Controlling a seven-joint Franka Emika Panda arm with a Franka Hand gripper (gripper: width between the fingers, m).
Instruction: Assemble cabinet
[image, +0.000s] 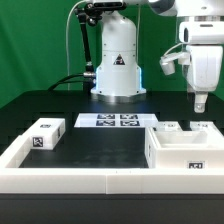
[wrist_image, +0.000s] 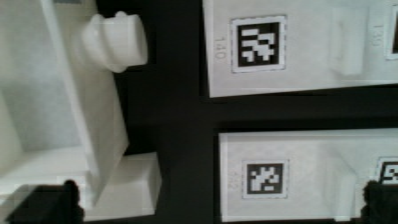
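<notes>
Gripper (image: 201, 103) hangs off the exterior view's right of the marker board (image: 115, 121), fingers (wrist_image: 45, 203) spread wide with nothing between them. The cabinet (image: 185, 150) sits on that same side of the board, below the tool. 1 tagged block (image: 44, 133) waits on the board's other side. Best play, I'd say: line up squarely, descend straight, close only once both fingers straddle the part.

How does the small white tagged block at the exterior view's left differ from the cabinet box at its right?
The small block is far smaller than the cabinet box. The block is a closed solid shape; the cabinet box is open, showing a hollow inside. The block lies alone; the cabinet box sits below the gripper. Both are white, carry black-and-white tags and rest on the black table.
</notes>
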